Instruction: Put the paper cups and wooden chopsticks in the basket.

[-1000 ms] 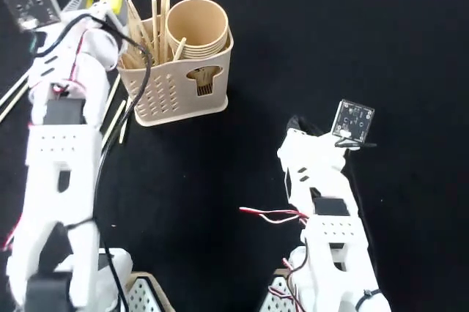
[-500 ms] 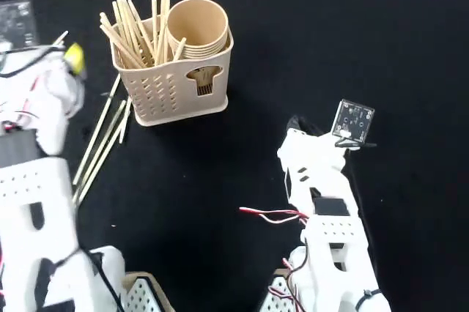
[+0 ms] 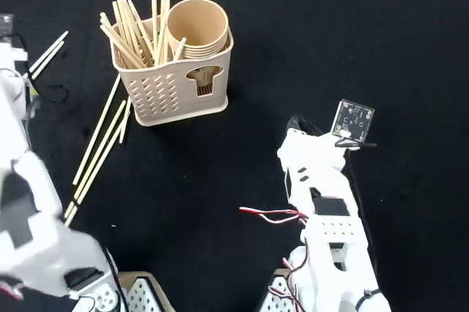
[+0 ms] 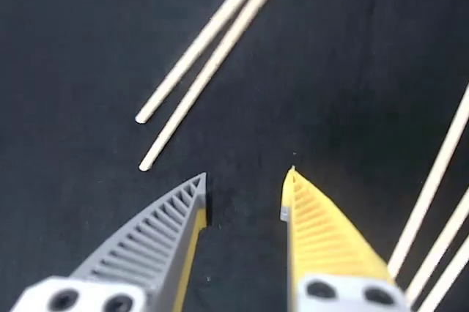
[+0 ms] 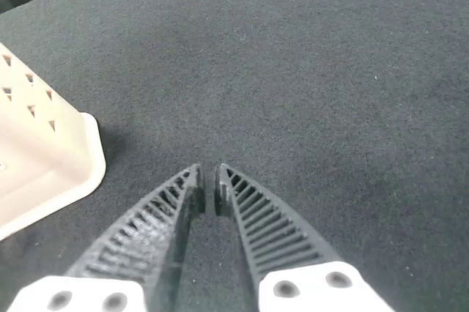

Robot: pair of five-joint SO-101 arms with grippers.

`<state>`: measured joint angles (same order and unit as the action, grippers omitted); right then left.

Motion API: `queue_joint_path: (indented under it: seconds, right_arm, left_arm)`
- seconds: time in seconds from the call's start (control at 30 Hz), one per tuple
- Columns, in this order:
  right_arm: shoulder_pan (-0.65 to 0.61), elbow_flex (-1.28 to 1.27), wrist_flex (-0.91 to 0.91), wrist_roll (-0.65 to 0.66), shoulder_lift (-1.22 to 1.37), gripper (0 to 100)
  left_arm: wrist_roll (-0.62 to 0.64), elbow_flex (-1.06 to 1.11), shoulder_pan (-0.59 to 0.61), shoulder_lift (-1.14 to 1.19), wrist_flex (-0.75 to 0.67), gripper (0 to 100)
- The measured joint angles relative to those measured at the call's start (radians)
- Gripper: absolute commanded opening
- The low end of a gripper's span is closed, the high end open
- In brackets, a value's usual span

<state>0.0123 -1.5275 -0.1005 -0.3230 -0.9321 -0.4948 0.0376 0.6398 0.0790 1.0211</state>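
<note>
Checking progress, you have the cups and many chopsticks in the basket. Loose chopsticks lie left of it. Your left gripper hangs spread and empty near a far-left pair; your right gripper is pressed together.

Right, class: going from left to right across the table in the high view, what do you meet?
pair of chopsticks → loose chopsticks lying beside the basket → basket holding chopsticks and paper cups → right arm

Black table: basket, loose chopsticks.
</note>
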Motion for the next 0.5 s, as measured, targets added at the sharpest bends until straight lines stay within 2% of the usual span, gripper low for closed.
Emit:
queue_joint_path:
  seconds: [0.23,0.5]
  right_arm:
    - [0.000,0.000,0.000,0.000,0.000,5.0]
    - [0.000,0.000,0.000,0.000,0.000,5.0]
  left_arm:
    - [-0.252,-0.646,0.005,0.505,0.284,17]
    - [-0.422,-1.338,0.011,0.947,0.428,18]
